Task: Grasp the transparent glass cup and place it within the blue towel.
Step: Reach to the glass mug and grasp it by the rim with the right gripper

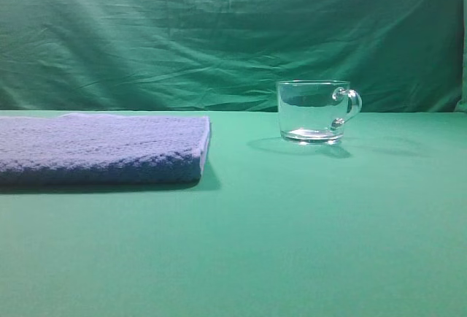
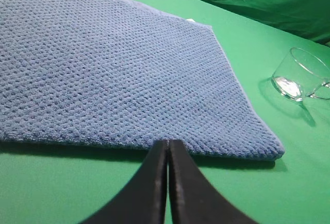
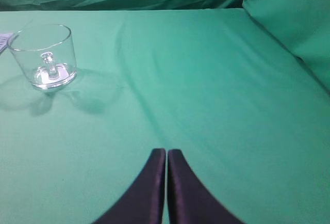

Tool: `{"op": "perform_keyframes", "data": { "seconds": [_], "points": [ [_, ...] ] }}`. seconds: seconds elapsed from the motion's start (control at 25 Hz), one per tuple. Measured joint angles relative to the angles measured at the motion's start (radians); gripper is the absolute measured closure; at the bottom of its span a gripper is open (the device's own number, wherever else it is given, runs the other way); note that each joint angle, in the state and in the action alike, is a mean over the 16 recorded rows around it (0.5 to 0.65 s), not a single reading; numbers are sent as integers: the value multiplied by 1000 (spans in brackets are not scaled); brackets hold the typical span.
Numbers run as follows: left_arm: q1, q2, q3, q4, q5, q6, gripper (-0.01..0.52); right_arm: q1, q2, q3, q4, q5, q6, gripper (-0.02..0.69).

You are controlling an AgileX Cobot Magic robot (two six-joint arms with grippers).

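Closest to the left wrist camera is the left gripper (image 2: 167,144). Its two black fingers are pressed tight together, with nothing between them. It hangs low over the table (image 2: 62,188), and its tip points at the near edge of the blue towel (image 2: 113,69).

The right gripper (image 3: 166,153) looks the same in its own camera. Its dark fingers are squeezed together and hold nothing. It sits low over a bare patch of green, and it points across the table toward the back.

The table is covered with a smooth green cloth. In the high view neither arm shows at all.

Past the left gripper, the blue towel lies flat on the table. It is folded and thick, and it has a bumpy, knobbly top. In the high view it fills the left side, and one corner sticks out toward the middle.

The transparent glass cup (image 1: 314,111) stands upright on the green cloth, to the right of the towel and apart from it. It is not on the towel. It is empty, and its small round handle points to the right in the high view. A soft shadow lies beside it.

Behind everything hangs a wrinkled green curtain (image 1: 219,32). It makes the back wall.
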Motion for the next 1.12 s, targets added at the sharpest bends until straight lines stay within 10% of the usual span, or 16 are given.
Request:
{"op": "perform_keyframes", "data": {
  "seconds": [1.12],
  "points": [
    [0, 0, 0, 0, 0, 0, 514, 0, 61, -72, 30, -337, 77, 665]
  ]
}}
